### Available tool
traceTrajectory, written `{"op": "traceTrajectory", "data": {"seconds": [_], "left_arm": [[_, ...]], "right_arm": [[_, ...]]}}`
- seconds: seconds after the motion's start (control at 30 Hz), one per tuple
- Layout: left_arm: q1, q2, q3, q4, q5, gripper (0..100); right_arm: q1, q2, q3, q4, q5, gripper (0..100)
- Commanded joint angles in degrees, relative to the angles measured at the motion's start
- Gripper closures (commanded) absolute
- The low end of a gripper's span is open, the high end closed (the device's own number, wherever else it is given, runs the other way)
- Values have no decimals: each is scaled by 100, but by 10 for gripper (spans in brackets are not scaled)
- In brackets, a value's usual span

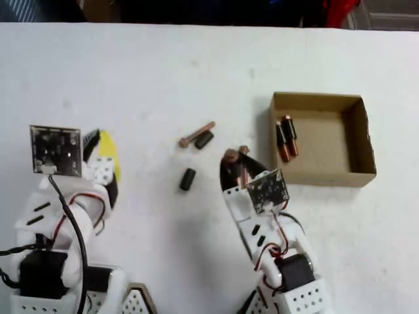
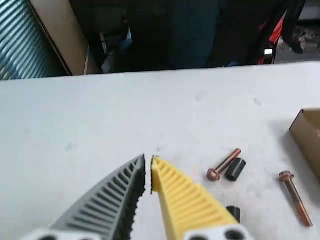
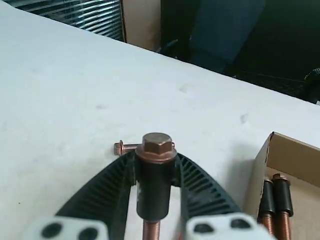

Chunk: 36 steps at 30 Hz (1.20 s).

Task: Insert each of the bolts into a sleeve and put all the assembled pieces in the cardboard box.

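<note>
Two assembled pieces (image 1: 286, 139): copper bolts in black sleeves, lying side by side inside the cardboard box (image 1: 321, 98), along the wall nearest the right claw.
Right claw (image 1: 234, 163): black fingers clamped on the held sleeve (image 3: 152, 192), which stands near upright between them.
Held bolt (image 3: 156, 147): runs through the held sleeve, with its hexagonal head on top and its copper shank showing below.
Left claw (image 2: 148, 160): grey and yellow fingers together tip to tip with nothing between them, over the white table (image 1: 196, 65).
Cardboard box: open-topped, on the table just to the right of the right claw and slightly ahead of it.
Loose bolt (image 1: 196, 134): flat on the table, ahead of the right claw and to its left, between the two claws but nearer the right one.
Loose sleeve (image 1: 204, 139): on its side, right against or just beside the loose bolt's shank, on the side facing the right claw.
Second sleeve (image 1: 188, 178): on the table just left of the right claw, apart from the loose bolt and well away from the left claw.
</note>
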<state>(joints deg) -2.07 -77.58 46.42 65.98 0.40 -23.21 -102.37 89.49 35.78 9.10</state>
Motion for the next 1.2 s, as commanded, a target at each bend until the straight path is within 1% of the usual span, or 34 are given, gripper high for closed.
{"op": "traceTrajectory", "data": {"seconds": [0.0, 0.07, 0.23, 0.37, 0.47, 0.53, 0.6, 0.67, 0.83, 1.03, 1.17], "left_arm": [[-66, -84, -299, 589, -88, 936], [-66, -84, -290, 809, -88, 936], [-57, -180, -281, 1231, -97, 936], [-40, -910, -255, 1371, -97, 936], [-40, -1367, -149, 1407, -281, 936], [-48, -1508, 53, 1407, -466, 936], [-66, -1578, 316, 1407, -492, 936], [-66, -1622, 615, 1398, -492, 936], [-66, -1921, 1292, 1354, -466, 936], [-66, -2738, 1987, 1134, -484, 933], [-66, -2721, 2242, 1108, -492, 933]], "right_arm": [[101, -31, -949, 664, 70, 982], [101, -22, -1292, 1042, 97, 982], [101, -22, -2189, 1886, 668, 982], [110, 110, -2884, 2369, 703, 982], [110, 708, -3393, 2536, 703, 982], [110, 1314, -3727, 2554, 703, 982], [119, 2009, -4070, 2554, 703, 982], [303, 2712, -4413, 2545, 686, 982], [1042, 4330, -5178, 2519, 703, 982], [1877, 5851, -6145, 2519, 712, 982], [2343, 6774, -6901, 2519, 844, 982]]}}
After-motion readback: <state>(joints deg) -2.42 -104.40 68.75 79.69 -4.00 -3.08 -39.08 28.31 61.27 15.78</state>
